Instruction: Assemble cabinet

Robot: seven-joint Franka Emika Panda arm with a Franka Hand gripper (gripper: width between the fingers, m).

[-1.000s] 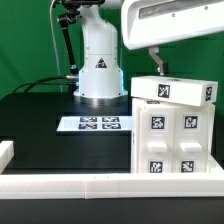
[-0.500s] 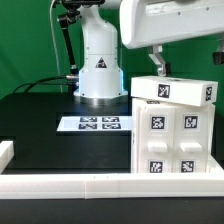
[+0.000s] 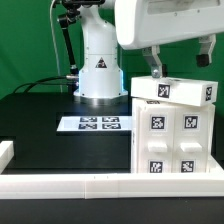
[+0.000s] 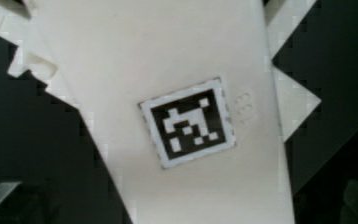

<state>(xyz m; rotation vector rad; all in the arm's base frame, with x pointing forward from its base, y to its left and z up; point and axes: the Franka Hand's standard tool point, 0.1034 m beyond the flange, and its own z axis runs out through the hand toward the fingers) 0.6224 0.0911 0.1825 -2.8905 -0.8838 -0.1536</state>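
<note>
The cabinet (image 3: pixel 173 130) is a tall white box at the exterior view's right, with tagged drawer blocks on its front and a tagged top panel (image 3: pixel 175 92). My gripper (image 3: pixel 180 62) hangs just above that top panel with its two fingers (image 3: pixel 156 64) spread wide, open and holding nothing. The wrist view is filled by the white top panel (image 4: pixel 176 190) and its black-and-white tag (image 4: pixel 192 125), seen close from above. My own fingertips barely show there.
The marker board (image 3: pixel 95 124) lies flat on the black table in front of the arm's white base (image 3: pixel 99 72). A long low white border rail (image 3: pixel 90 186) runs along the table's front, with a short white piece (image 3: pixel 5 152) at the exterior view's left.
My gripper has shifted slightly to the exterior view's left; its second finger now shows. The cabinet has not moved.
</note>
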